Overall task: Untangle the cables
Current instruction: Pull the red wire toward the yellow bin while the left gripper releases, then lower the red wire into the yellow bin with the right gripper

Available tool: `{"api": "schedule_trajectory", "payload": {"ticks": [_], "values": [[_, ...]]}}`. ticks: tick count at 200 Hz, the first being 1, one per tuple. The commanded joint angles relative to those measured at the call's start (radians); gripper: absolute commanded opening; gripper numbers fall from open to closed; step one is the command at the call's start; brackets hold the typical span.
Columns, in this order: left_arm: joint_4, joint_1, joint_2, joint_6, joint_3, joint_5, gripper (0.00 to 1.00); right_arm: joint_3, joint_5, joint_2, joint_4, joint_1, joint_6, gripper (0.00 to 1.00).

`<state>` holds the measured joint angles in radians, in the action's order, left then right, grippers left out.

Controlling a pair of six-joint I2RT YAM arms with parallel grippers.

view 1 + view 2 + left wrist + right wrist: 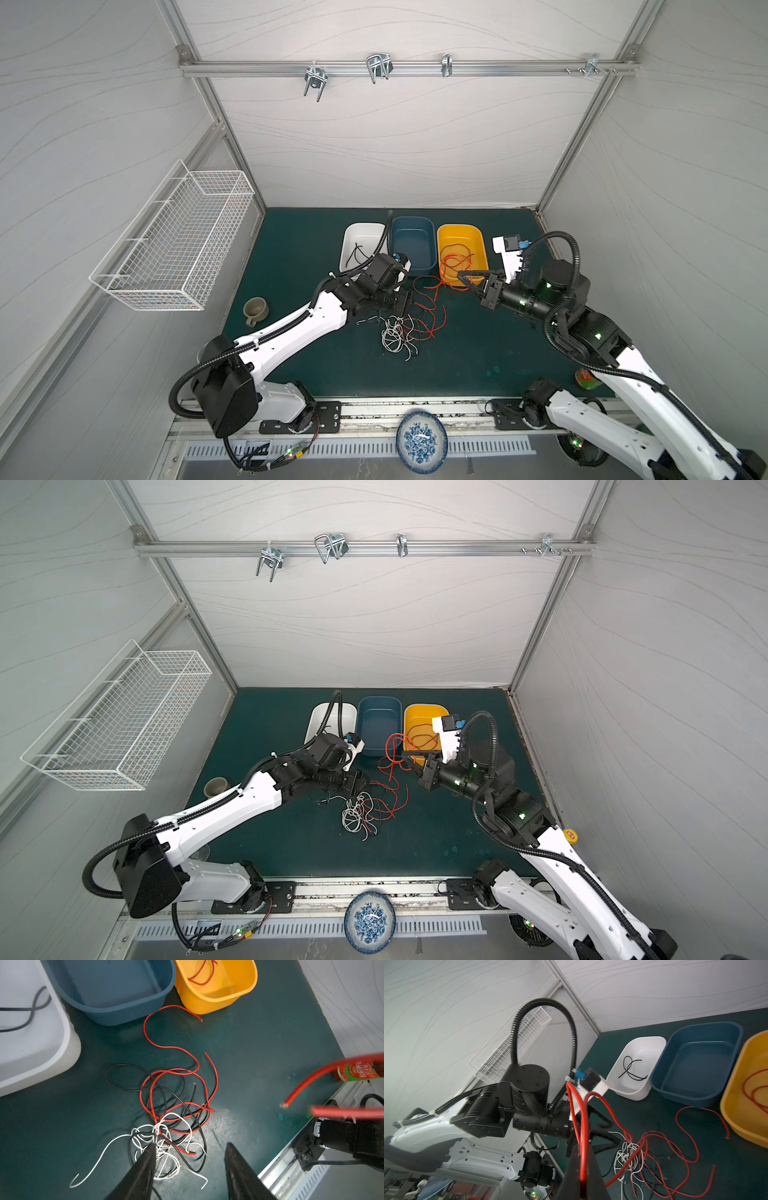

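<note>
Three rectangular plastic tubs [412, 218], one white wire basket [178, 245], one olive mug [254, 309], one blue-patterned plate [422, 440]; tangled cables [391, 335], uncountable.

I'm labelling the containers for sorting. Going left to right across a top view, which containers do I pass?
wire basket → white tub → blue tub → yellow tub

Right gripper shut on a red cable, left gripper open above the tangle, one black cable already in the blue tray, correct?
One error: the black cable lies in the white tray; the blue tray holds no cable, as the right wrist view shows. The right gripper is shut on a red cable, the left gripper open above the tangle.
</note>
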<state>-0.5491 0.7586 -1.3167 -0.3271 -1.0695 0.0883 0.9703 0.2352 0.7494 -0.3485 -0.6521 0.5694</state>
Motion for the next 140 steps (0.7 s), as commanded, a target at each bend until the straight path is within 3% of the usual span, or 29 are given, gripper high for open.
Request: {"api": "schedule_trajectory", "payload": {"ticks": [1, 21, 62, 76, 129, 140], "values": [[-0.029, -0.015, 0.053, 0.035, -0.063, -0.04, 0.56, 0.034, -0.065, -0.009, -0.07, 0.05, -0.042, 0.0], [-0.021, -0.033, 0.116, 0.057, -0.04, -0.058, 0.58, 0.037, -0.031, 0.016, -0.088, 0.132, -0.044, 0.0], [0.021, -0.058, 0.261, 0.052, 0.06, -0.182, 0.8, 0.073, 0.046, 0.113, -0.089, 0.329, -0.062, 0.0], [0.021, -0.059, 0.29, 0.06, 0.076, -0.225, 0.83, 0.094, 0.038, 0.152, -0.086, 0.377, -0.079, 0.0], [0.017, -0.058, 0.323, 0.067, 0.095, -0.302, 0.93, 0.106, -0.059, 0.345, 0.02, 0.426, -0.098, 0.0], [0.012, -0.058, 0.328, 0.066, 0.098, -0.326, 0.99, 0.111, -0.057, 0.392, 0.055, 0.431, -0.098, 0.0]]}}
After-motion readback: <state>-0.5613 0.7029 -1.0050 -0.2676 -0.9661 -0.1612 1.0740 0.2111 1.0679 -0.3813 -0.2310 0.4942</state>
